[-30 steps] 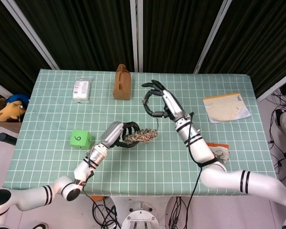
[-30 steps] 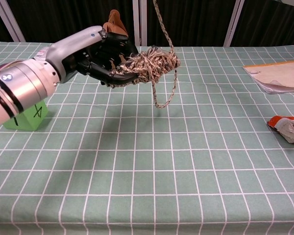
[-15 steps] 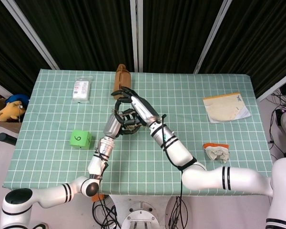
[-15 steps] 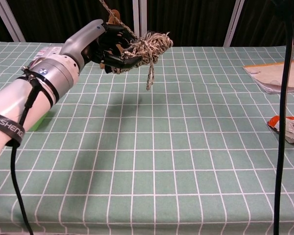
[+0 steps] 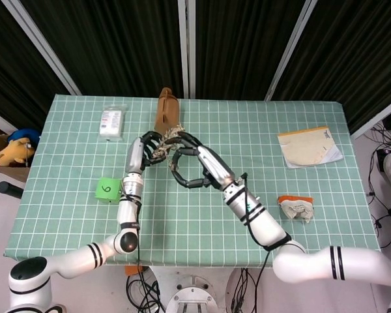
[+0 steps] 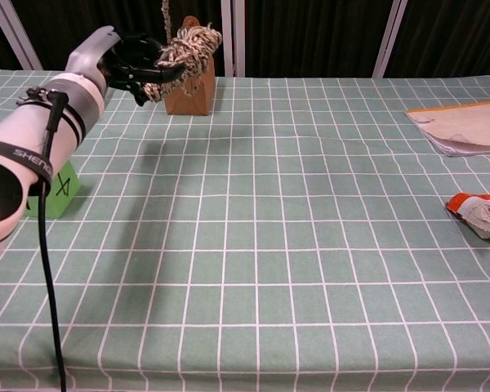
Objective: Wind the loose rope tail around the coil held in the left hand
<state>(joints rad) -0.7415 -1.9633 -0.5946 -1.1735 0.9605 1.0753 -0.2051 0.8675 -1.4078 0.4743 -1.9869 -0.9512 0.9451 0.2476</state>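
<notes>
The left hand [image 6: 135,61] has its dark fingers curled around the coil [image 6: 182,49], a speckled tan-and-white bundle of rope held up above the table [image 6: 310,245]; in the head view the same hand [image 5: 148,145] shows the coil [image 5: 164,145] at its fingertips, raised in front of the brown bag [image 5: 167,112]. A thin strand of rope [image 6: 165,15] rises straight up from the coil and leaves the top of the chest view. The right hand [image 5: 190,166] sits just right of the coil in the head view, its fingers bent into a loose ring; whether the rope tail is pinched in them cannot be told, and the chest view does not show this hand. On the table, well apart from the hands, lie a green cube [image 5: 108,189] near the left edge, a white packet [image 5: 113,121] at the back left, a stack of papers [image 5: 309,146] at the right and a crumpled orange-and-white wrapper [image 5: 296,207] near the front right.
</notes>
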